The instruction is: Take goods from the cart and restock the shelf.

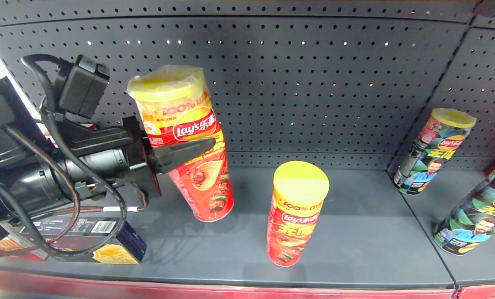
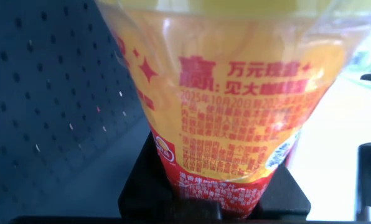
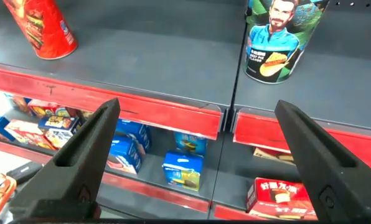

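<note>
tilted chip canister in the left gripper, not yet set square on the shelf

the left gripper (image 1: 197, 145) is clamped across the middle of a red chip canister (image 1: 177, 112) with a film-wrapped yellow lid, holding it low over the grey shelf (image 1: 355, 232) with its top leaning toward the arm; i cannot tell whether its base touches the shelf. let go at this lean, it would likely topple, rolling toward the red front lip or into the upright red canister (image 1: 297, 211) standing near it. the glossy film could also let it slip in the grip. the arm's cables hang just over a dark blue box (image 1: 106, 245) and may drag it. the right gripper (image 3: 197, 106) hangs with its fingers spread wide and empty, in front of the shelf's edge, near a green canister (image 3: 276, 37).
</note>
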Motion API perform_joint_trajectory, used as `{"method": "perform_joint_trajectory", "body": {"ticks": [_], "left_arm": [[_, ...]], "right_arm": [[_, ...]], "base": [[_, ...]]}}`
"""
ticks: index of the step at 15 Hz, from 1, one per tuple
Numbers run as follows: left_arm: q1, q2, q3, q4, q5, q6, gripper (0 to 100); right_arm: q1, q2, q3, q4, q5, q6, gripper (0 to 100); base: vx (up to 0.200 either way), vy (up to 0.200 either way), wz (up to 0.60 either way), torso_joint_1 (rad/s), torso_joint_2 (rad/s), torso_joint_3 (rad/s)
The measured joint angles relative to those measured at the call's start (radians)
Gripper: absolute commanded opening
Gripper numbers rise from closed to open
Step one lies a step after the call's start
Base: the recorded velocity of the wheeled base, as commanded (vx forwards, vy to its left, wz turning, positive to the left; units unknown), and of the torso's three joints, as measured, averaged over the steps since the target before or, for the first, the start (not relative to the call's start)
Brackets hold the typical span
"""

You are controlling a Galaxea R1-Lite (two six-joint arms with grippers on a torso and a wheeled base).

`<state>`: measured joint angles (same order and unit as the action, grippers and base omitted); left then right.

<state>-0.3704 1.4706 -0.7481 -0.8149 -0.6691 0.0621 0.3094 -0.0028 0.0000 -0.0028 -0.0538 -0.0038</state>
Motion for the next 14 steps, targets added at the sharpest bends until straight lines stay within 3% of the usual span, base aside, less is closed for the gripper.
{"method": "perform_joint_trajectory", "body": {"ticks": [2,6,9,14], "left_arm": [[0.0,0.018,-0.014,0.0,-0.014,0.026,0],[-0.008,0.042,-0.071,0.003,0.003,0.027,0],[-0.002,0.067,-0.145,0.04,-0.014,0.047,0],[0.009,0.103,-0.176,0.082,-0.071,0.078,0]], "right_arm": [[0.002,0.0,0.0,0.0,0.0,0.0,100],[0.0,0.0,0.0,0.0,0.0,0.0,100],[0.0,0.0,0.0,0.0,0.0,0.0,100],[0.0,0.0,0.0,0.0,0.0,0.0,100]], "base": [[0.0,0.0,0.0,0.0,0.0,0.0],[0.0,0.0,0.0,0.0,0.0,0.0],[0.0,0.0,0.0,0.0,0.0,0.0],[0.0,0.0,0.0,0.0,0.0,0.0]]}}
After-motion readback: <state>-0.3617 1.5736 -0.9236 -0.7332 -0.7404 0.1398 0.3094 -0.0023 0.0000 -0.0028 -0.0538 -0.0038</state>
